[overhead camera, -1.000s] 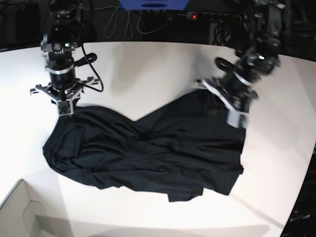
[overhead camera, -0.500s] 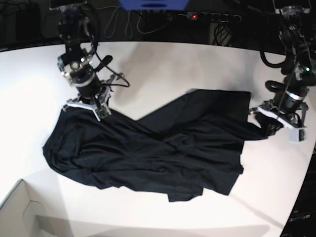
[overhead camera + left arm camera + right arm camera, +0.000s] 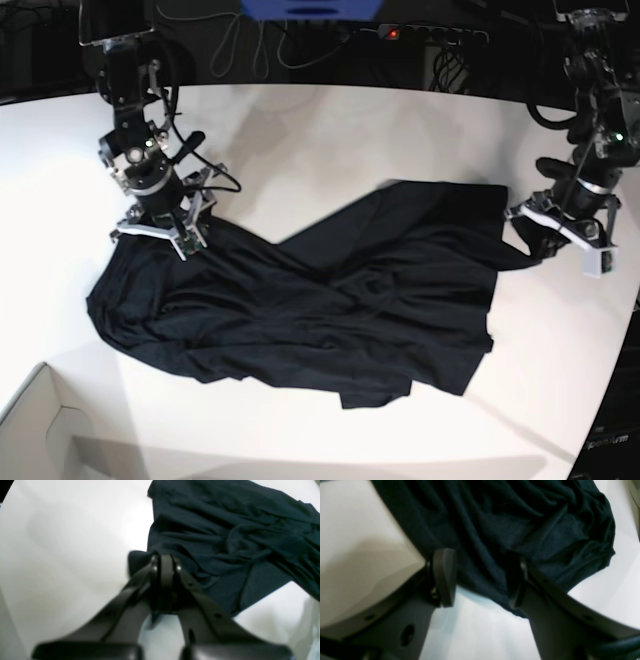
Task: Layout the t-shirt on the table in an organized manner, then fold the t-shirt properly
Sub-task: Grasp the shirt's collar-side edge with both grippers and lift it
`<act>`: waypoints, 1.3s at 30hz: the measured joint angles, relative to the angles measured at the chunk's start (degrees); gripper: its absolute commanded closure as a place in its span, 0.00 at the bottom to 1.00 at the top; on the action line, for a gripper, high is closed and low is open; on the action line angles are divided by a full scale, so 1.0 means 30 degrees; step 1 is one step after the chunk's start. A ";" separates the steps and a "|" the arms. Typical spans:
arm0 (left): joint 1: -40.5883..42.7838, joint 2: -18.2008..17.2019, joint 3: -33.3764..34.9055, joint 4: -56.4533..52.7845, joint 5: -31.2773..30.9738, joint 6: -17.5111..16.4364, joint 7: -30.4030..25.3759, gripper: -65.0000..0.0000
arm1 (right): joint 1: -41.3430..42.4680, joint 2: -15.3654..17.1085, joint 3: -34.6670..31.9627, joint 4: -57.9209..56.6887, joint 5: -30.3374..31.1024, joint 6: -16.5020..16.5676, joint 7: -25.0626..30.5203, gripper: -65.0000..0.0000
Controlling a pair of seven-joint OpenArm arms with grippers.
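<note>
Black t-shirt lies crumpled mid-table, heavy wrinkles, layers overlapping, one corner drawn out toward table's right edge. Layout step only partly done; sleeves and hem not squared; no fold made yet. Flattening, then all folding, left.

Left gripper, near table's right edge: jaws together, clamped on t-shirt corner, per left wrist view.

Right gripper, toward table's left edge: jaws apart, straddling cloth edge, gripping nothing.

Cardboard box corner at table's front-left corner.

No brand, label or readable writing visible.
</note>
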 measured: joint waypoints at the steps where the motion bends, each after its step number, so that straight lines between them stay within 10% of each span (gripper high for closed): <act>1: 0.0007 0.0007 -0.0328 -0.0022 0.0015 0.0007 0.0051 1.00 | 0.0000 0.0015 -0.0255 0.0000 -0.0015 -0.0007 -0.0015 0.51; 10: -0.0627 0.0036 -0.1596 -0.0561 0.0087 0.0015 -0.0015 1.00 | 0.0532 0.0634 -0.2645 -0.1049 0.0146 0.0007 0.0138 0.56; 18: -0.0670 0.0044 -0.1668 -0.0911 0.0073 0.0015 -0.0029 1.00 | 0.2135 0.0634 -0.2608 -0.3534 0.0291 -0.0015 0.0925 1.00; 39: 0.0641 0.1632 -0.2696 -0.1005 -0.0087 -0.0007 0.0138 1.00 | -0.3424 0.1333 0.3504 0.1836 0.0109 0.0146 0.4313 1.00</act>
